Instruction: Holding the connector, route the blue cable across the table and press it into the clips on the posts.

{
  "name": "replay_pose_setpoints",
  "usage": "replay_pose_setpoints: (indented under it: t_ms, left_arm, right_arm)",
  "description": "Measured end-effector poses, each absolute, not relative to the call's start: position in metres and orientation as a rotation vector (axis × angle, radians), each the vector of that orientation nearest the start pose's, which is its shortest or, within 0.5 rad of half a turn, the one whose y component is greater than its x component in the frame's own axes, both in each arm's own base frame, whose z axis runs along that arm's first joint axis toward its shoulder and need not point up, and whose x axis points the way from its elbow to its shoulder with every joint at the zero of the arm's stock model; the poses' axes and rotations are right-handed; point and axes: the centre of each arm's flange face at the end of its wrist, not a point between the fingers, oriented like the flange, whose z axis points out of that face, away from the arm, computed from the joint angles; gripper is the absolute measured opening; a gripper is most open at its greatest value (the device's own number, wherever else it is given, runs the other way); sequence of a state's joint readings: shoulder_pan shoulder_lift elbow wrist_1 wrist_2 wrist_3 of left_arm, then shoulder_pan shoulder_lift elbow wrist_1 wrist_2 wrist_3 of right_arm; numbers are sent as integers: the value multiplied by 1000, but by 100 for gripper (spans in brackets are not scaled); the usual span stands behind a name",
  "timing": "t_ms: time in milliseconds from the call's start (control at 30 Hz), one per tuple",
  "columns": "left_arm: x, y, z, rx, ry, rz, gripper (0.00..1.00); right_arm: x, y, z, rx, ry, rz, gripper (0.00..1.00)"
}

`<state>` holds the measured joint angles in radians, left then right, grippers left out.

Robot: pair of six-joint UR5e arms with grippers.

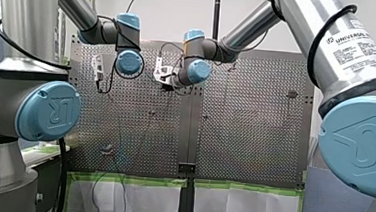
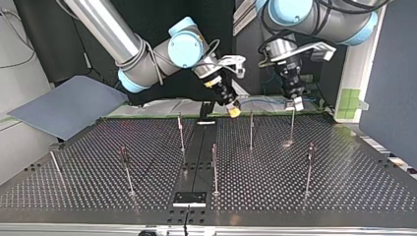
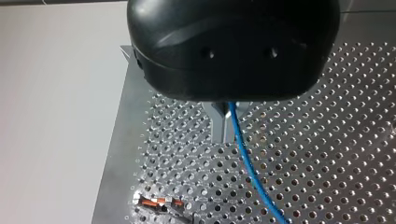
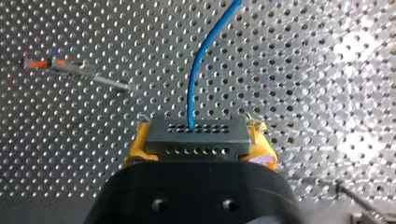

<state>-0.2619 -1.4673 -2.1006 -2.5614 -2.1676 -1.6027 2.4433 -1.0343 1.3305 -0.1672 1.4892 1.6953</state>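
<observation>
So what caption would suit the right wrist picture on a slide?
Right gripper, yellow-padded, clamps a dark connector; its blue cable trails away over the perforated table.

Four cameras, one bench (image 1: pixel 253 140).
Front looks straight across; top looks down from above; wrist views close over the blue cable (image 3: pixel 239 144).

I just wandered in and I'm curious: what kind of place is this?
Likely a robotics lab test cell: two industrial arms over a perforated table with thin posts, my right gripper clamping a connector on a blue cable.
</observation>
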Motion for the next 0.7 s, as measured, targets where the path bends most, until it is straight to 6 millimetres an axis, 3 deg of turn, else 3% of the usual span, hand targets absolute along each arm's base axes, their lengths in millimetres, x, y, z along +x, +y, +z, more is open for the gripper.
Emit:
replay_pose_setpoints:
  t_ms: [333,700]
  left_arm:
    - [386,-171,349,-344,1413,195,0]
    - [392,-159,358,-362,1426,211,0]
  right_arm:
    - [620,-327,331,-2451,887,-2233,0]
    - [626,-343,357,-2523,796,-2276,0]
